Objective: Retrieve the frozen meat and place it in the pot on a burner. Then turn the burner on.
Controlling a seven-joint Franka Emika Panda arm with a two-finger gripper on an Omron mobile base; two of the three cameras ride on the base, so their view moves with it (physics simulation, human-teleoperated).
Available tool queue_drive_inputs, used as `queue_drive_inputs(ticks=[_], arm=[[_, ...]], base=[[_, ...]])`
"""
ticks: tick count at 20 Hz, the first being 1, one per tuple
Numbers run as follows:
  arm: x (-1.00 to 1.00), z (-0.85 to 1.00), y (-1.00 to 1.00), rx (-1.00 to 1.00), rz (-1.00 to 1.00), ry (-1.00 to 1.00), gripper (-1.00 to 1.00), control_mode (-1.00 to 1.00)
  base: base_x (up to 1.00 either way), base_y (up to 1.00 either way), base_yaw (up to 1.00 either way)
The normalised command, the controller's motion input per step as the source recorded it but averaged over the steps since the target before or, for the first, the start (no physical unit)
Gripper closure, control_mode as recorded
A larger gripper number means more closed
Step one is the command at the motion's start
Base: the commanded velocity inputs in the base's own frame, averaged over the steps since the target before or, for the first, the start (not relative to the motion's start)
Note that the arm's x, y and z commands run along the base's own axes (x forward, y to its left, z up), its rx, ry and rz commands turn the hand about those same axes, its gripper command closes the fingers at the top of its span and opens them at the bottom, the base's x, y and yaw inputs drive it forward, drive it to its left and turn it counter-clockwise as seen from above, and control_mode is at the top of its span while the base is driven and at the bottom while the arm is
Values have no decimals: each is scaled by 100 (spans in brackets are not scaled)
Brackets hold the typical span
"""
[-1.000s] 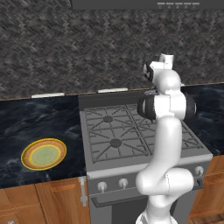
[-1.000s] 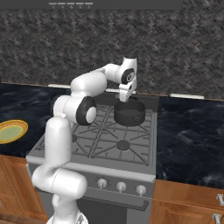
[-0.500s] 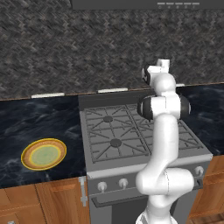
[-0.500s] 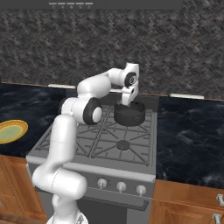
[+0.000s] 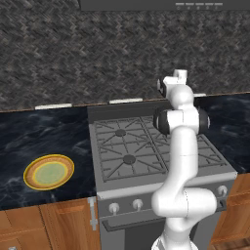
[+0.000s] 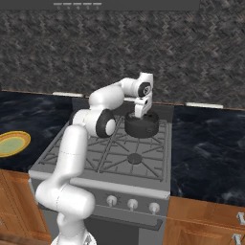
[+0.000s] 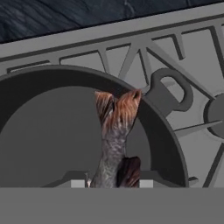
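Grey gas stove: gripper (image 6: 141, 113) has swung above short black round pot (image 6: 142, 125), still pinching grey-silver, reddish-tailed frozen meat (image 7: 114, 140) over pot; release looks next.

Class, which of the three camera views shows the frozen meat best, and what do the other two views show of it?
The hand view: the slender grey-silver, fish-shaped frozen meat, with its reddish-brown tail, hangs over the round dark grey pot. In the right base view the pot and gripper show, but the meat is too small to make out. In the left base view the arm blocks that spot.
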Motion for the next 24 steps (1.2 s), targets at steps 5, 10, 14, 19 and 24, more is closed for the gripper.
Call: queue_drive_inputs(ticks=[5,10,14,19,24], arm=[[1,-7,0,1,0,0,100,-100],[0,-8,0,2,0,0,-100,-100],[1,-6,0,1,0,0,-100,-100],[0,-2,0,0,0,0,-100,-100],[0,0,0,0,0,0,-100,-100]], base=[[0,0,0],[0,0,0],[0,0,0],[0,0,0],[0,0,0]])
